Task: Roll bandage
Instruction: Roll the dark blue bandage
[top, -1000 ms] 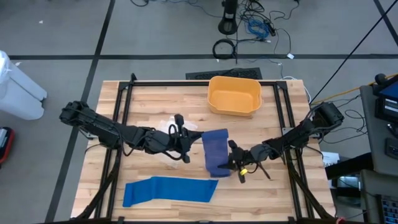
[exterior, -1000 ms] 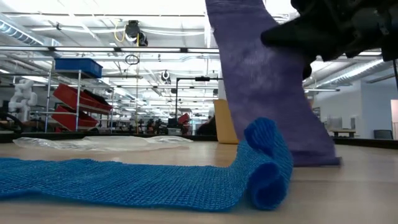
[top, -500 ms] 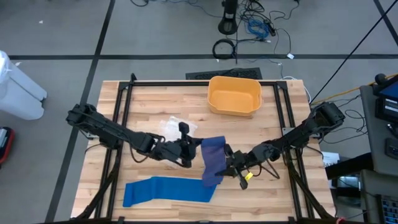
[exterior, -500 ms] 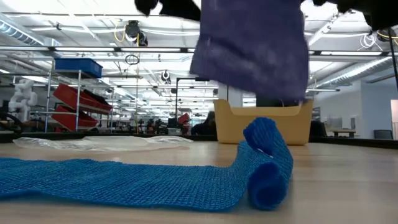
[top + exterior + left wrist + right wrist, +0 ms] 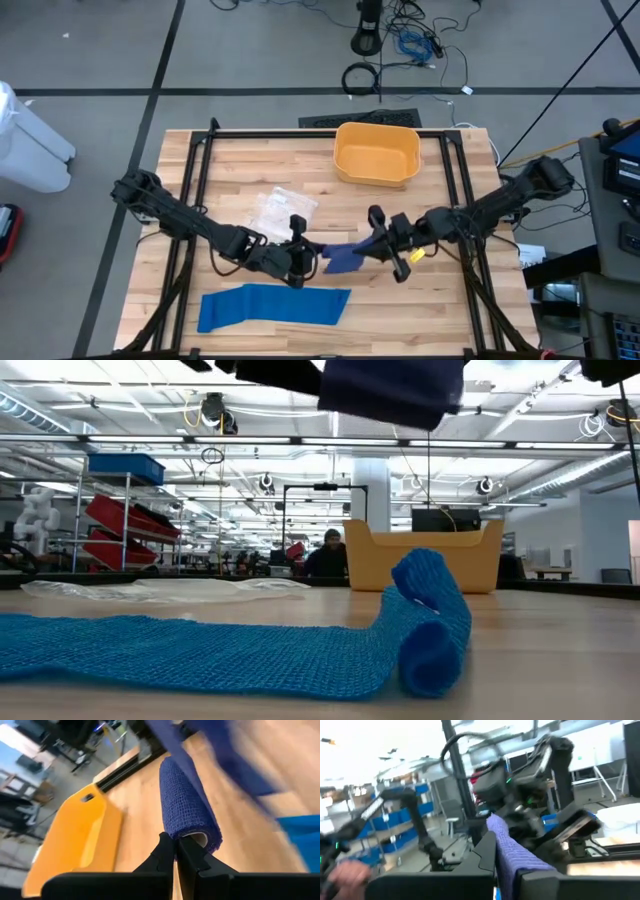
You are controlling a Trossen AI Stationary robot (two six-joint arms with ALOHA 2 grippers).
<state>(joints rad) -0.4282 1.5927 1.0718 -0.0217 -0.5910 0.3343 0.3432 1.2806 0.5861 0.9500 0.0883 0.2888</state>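
A purple bandage (image 5: 340,256) hangs in the air between my two grippers over the table's middle. In the left wrist view part of it is a roll (image 5: 186,805), and a loose strip (image 5: 235,765) runs off beyond it. My left gripper (image 5: 306,257) is shut on the roll's end. My right gripper (image 5: 372,240) is shut on the strip. In the low view only the bandage's underside (image 5: 390,385) shows, at the top of the picture. A blue bandage (image 5: 272,306) lies flat near the front edge, its right end (image 5: 430,630) rolled up. My left gripper pinches the rim of the roll's near end (image 5: 183,835) between its two fingers, which lie along the roll. The roll sticks out past the fingertips, clear of the table. My right gripper pinches the purple strip (image 5: 506,851) between its two fingers. The strip runs from them toward my left gripper, off the table.
An orange bin (image 5: 377,153) stands at the far edge, seen in the low view as the orange bin (image 5: 420,555) behind the blue roll. A clear plastic wrapper (image 5: 281,208) lies left of centre. A black frame (image 5: 200,190) runs along the table's sides.
My right gripper has risen and gone toward the far edge. My left gripper has sunk and gone toward the near edge. The purple bandage, whose lower end reached the table as a broad hanging sheet, is now lifted clear and drawn up between the grippers.
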